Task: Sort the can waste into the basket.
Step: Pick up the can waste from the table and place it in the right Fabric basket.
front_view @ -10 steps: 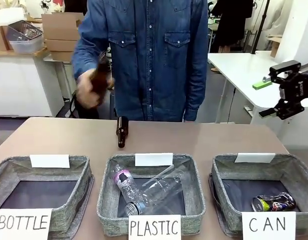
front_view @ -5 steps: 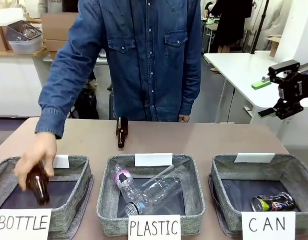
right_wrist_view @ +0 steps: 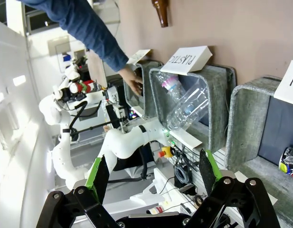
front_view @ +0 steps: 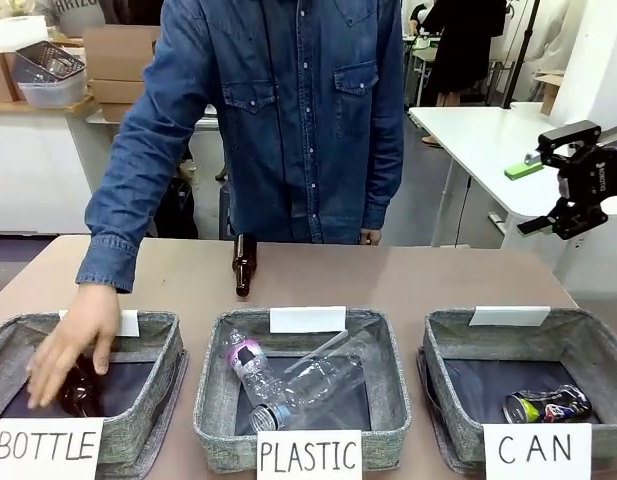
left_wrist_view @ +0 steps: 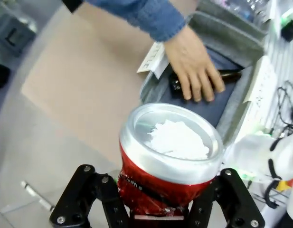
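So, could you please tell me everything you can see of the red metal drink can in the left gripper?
The red metal drink can is clamped in the left gripper, which is shut on its sides. Its silver-rimmed end faces the wrist camera, with a bright white patch across it. The red wall below looks crumpled and carries small white marks. Nothing else is seen touching it.

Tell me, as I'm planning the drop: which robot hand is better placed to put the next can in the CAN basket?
Left. The left hand is shut on the red can. The right hand is open and empty, raised near the CAN basket.
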Controlling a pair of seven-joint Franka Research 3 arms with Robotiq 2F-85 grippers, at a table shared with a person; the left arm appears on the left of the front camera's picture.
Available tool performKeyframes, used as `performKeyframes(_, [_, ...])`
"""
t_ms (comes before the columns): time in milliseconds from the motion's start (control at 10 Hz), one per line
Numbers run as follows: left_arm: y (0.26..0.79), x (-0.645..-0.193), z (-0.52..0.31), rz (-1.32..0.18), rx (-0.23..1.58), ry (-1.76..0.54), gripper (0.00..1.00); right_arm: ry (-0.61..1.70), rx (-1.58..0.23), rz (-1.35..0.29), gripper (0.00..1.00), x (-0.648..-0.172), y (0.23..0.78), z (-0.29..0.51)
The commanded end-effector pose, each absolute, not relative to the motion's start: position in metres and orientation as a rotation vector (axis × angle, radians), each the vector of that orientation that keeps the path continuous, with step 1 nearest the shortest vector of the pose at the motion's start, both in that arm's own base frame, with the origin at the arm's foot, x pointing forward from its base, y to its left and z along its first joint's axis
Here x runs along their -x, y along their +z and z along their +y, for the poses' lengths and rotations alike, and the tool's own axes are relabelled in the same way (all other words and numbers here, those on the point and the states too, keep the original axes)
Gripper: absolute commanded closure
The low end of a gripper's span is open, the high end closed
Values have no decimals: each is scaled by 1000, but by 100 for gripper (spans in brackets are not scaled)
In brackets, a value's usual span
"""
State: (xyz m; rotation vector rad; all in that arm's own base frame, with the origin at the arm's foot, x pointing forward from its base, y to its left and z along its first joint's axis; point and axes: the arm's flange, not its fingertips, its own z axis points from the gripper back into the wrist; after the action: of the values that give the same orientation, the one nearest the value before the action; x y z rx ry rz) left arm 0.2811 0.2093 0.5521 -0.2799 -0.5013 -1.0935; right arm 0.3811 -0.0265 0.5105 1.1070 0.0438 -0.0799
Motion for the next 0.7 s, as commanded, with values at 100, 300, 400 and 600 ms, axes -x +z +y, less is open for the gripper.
performKeyframes(100, [547,-261,225,-541,298,-1092,100,-62,-1110,39,0,-381,511,-28])
performKeyframes(300, [548,-273,187,-536,332,-1153,100,-62,-1110,39,0,-381,511,-28])
performKeyframes(400, [555,-281,164,-513,366,-1212,100,-62,-1110,39,0,-381,511,-28])
performKeyframes(600, [569,-288,62,-435,361,-1460,100,-83,-1042,-61,0,-367,552,-59])
